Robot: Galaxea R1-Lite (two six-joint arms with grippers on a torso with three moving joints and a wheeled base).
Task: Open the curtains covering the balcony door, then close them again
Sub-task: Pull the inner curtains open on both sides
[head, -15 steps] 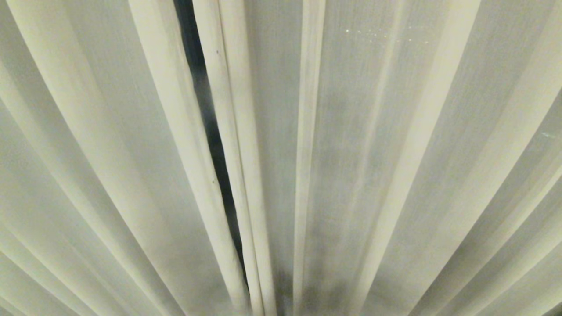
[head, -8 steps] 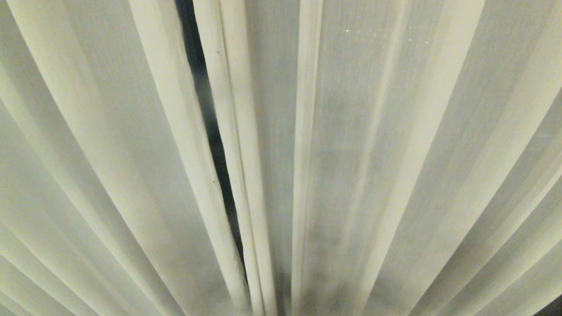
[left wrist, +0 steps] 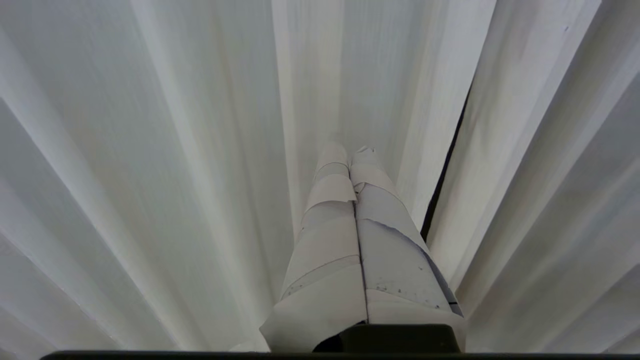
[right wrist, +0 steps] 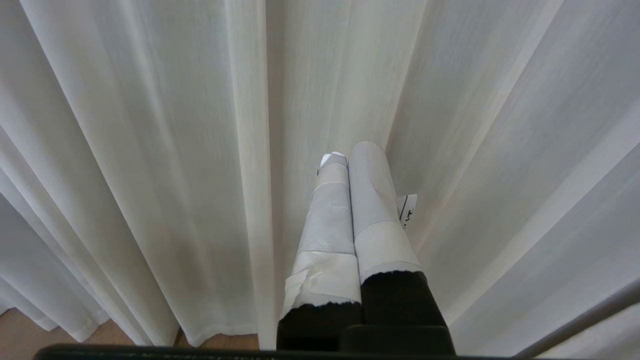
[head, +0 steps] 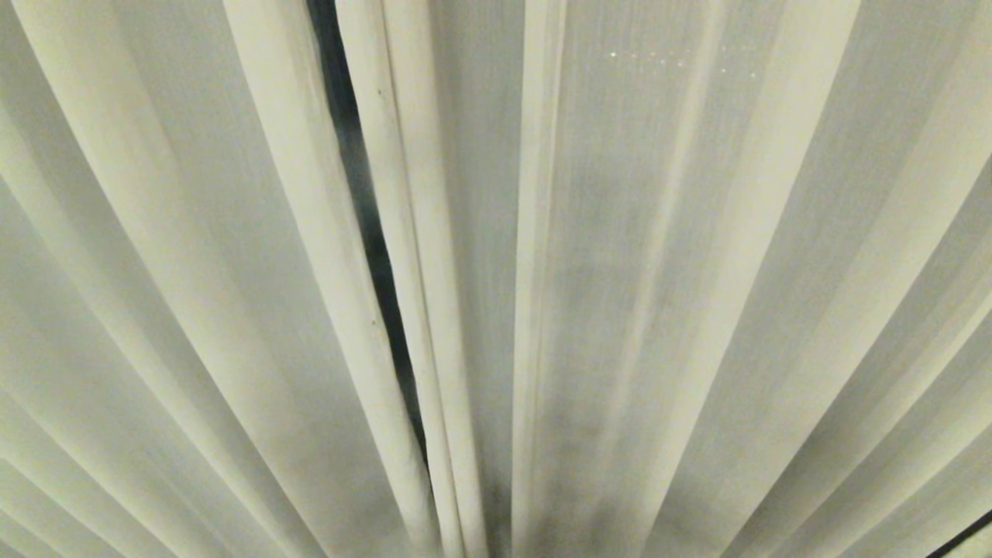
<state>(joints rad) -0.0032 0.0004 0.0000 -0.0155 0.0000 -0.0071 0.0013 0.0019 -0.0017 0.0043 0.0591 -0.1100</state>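
Cream pleated curtains (head: 635, 271) fill the head view, drawn together except for a narrow dark slit (head: 370, 232) left of centre. The balcony door is hidden behind the fabric. Neither arm shows in the head view. In the left wrist view, my left gripper (left wrist: 350, 152) is shut with nothing between its tape-wrapped fingers, its tips close to the curtains (left wrist: 175, 150), a dark slit (left wrist: 442, 170) just beside it. In the right wrist view, my right gripper (right wrist: 350, 150) is also shut and empty, pointing at the curtains (right wrist: 150, 150) between two pleats.
A strip of wooden floor (right wrist: 30, 332) shows under the curtain hem (right wrist: 220, 332) in the right wrist view. A thin dark line (head: 961, 535) crosses the bottom right corner of the head view.
The folds have drifted very slightly in the head view, and a thin dark line has come into its bottom right corner. The slit looks the same.
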